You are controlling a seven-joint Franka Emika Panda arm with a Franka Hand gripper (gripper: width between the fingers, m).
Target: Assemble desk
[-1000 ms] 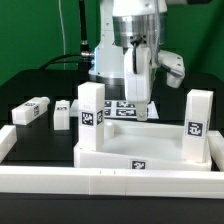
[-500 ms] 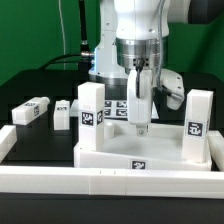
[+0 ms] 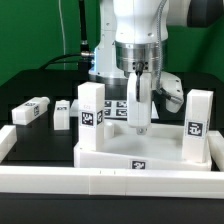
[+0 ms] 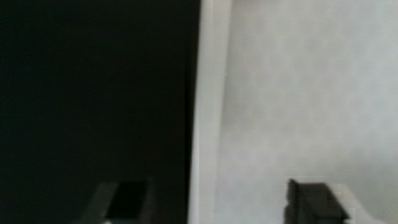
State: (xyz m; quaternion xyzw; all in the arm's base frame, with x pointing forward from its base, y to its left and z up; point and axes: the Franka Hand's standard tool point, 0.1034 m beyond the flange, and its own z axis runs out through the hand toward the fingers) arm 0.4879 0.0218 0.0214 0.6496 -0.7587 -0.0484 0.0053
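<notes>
The white tray-like tabletop [image 3: 110, 158] lies in the middle. One white leg [image 3: 91, 106] stands upright at its corner on the exterior view's left, another leg [image 3: 197, 119] at its right corner. Two more legs [image 3: 33, 110] [image 3: 62, 114] lie on the black table to the left. My gripper [image 3: 138, 126] hangs low over the tabletop's far rim, open and empty. In the wrist view the gripper [image 4: 222, 200] has its fingers wide apart, astride the edge where the white tabletop [image 4: 302, 100] meets the black table.
A long white border rail [image 3: 100, 186] runs along the front and turns up the left side [image 3: 6, 145]. The marker board [image 3: 122, 105] lies behind the tabletop, partly hidden by the gripper. A green wall stands behind the arm.
The gripper has come down towards the tabletop's far rim over the last second. It has barely moved in the last half second. The legs and tabletop have not moved.
</notes>
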